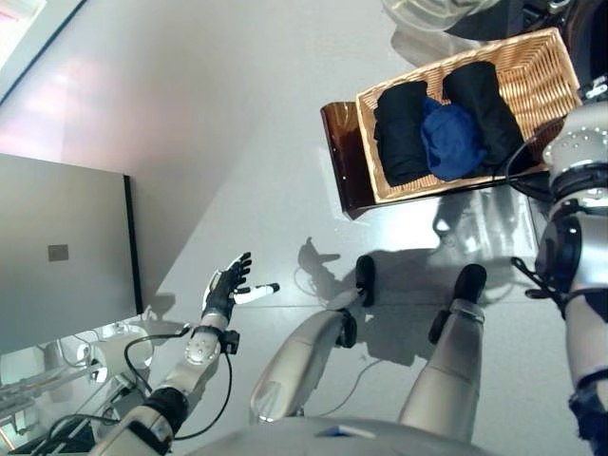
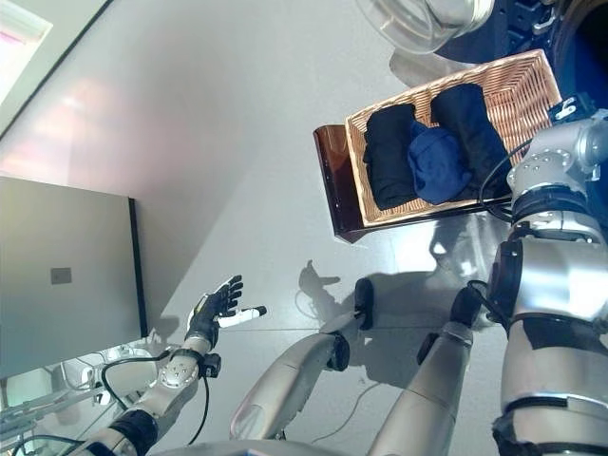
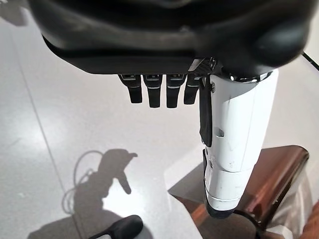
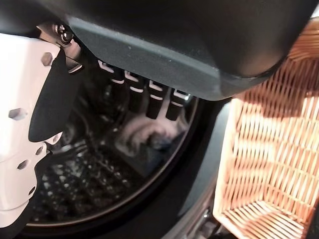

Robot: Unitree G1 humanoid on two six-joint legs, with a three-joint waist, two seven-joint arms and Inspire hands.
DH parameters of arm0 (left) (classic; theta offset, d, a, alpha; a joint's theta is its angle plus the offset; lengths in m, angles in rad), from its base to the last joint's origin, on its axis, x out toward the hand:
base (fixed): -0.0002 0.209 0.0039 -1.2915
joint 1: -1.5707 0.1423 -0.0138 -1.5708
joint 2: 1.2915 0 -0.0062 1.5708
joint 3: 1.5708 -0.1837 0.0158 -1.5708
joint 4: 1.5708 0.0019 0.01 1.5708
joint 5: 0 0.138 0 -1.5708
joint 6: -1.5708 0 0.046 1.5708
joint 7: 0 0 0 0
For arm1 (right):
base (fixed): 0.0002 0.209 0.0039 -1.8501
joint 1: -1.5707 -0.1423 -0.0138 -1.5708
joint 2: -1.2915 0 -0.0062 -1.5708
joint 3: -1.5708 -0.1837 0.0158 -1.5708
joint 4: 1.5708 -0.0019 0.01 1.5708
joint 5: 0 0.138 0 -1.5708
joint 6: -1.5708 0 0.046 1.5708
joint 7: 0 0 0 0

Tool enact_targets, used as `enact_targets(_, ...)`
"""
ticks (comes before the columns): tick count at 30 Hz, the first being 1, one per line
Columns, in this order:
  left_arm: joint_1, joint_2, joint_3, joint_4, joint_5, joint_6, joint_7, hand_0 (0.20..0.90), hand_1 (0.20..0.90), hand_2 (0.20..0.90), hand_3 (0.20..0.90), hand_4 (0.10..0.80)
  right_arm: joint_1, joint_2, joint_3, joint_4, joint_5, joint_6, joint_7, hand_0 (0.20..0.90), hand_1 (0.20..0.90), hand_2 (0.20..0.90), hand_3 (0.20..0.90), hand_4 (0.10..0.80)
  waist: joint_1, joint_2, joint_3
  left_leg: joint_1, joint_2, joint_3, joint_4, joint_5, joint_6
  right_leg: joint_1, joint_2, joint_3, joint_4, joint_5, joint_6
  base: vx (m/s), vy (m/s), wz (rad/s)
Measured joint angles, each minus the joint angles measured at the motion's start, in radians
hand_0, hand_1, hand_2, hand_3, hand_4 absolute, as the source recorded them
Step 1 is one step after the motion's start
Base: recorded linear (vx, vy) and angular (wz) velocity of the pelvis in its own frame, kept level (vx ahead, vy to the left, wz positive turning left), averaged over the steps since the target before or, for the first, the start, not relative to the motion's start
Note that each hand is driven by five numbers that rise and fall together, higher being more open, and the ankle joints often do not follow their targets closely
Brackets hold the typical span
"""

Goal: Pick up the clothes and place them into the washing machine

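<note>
Item 1, nearest the lens: our right hand (image 4: pixel 149 64), seen in the right wrist view. Its fingers (image 4: pixel 154 102) hang straight and hold nothing; the white-covered thumb stands off to one side. Past them lies the drum (image 4: pixel 99 169) of the washing machine, dark and perforated, with something pale and bluish (image 4: pixel 144 137) lying inside. We judge this to be cloth already loaded, though we cannot tell the piece for certain. In the eye views the hand itself is out of the picture, at the far right.

Item 2: left hand (image 1: pixel 224 288), lower left of the left eye view, over bare floor (image 1: pixel 237 114). Fingers spread and relaxed, thumb out, nothing in it. It is well apart from the clothes.

Item 3: basket (image 1: pixel 532 57), wicker, upper right of the frame, resting on a brown stool (image 1: pixel 340 157). It holds three rolled clothes side by side: one black roll (image 1: pixel 401 133), one blue roll (image 1: pixel 454 141) touching it, and a second black roll (image 1: pixel 484 104) beside that.

Item 4: machine door (image 2: pixel 423 19), clear and round, swung open at the upper edge above the basket.

Item 5: grey cabinet (image 1: pixel 57 247), left edge, not concerned.

State of the task, as we judge it: door open, perhaps one piece in the drum, three pieces left in the basket. Neither hand carries anything, so the next pick falls to the right hand, which is just beside the basket.
</note>
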Motion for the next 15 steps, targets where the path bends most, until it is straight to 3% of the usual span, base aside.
enact_targets(6, -0.001, -0.020, -0.002, 0.016, 0.000, 0.000, 0.000, 0.900, 0.900, 0.900, 0.900, 0.800, 0.005, -0.004, 0.002, 0.006, -0.002, 0.001, 0.025, 0.900, 0.900, 0.900, 0.900, 0.800, -0.011, -0.001, 0.001, 0.004, 0.004, -0.018, -0.010, 0.015, -0.001, 0.012, 0.004, -0.022, -0.002, 0.001, -0.002, 0.013, -0.030, 0.07)
enact_targets(9, -0.002, -0.042, -0.004, 0.047, 0.001, 0.002, 0.000, 0.900, 0.900, 0.900, 0.900, 0.800, 0.080, 0.032, 0.026, 0.024, -0.013, 0.013, 0.074, 0.900, 0.900, 0.900, 0.900, 0.800, -0.030, -0.020, -0.001, 0.038, 0.011, -0.033, -0.018, 0.014, -0.003, 0.060, 0.011, -0.035, -0.022, 0.000, -0.003, 0.014, -0.040, 0.01)
enact_targets(15, -0.007, -0.043, 0.000, 0.080, 0.021, 0.007, -0.001, 0.900, 0.900, 0.900, 0.900, 0.800, 0.224, 0.156, 0.095, 0.149, -0.105, 0.122, 0.131, 0.900, 0.900, 0.900, 0.900, 0.800, -0.055, -0.102, -0.010, 0.079, 0.045, -0.051, -0.045, 0.022, -0.020, 0.135, 0.046, -0.081, -0.092, 0.023, -0.016, -0.009, -0.062, -0.03)
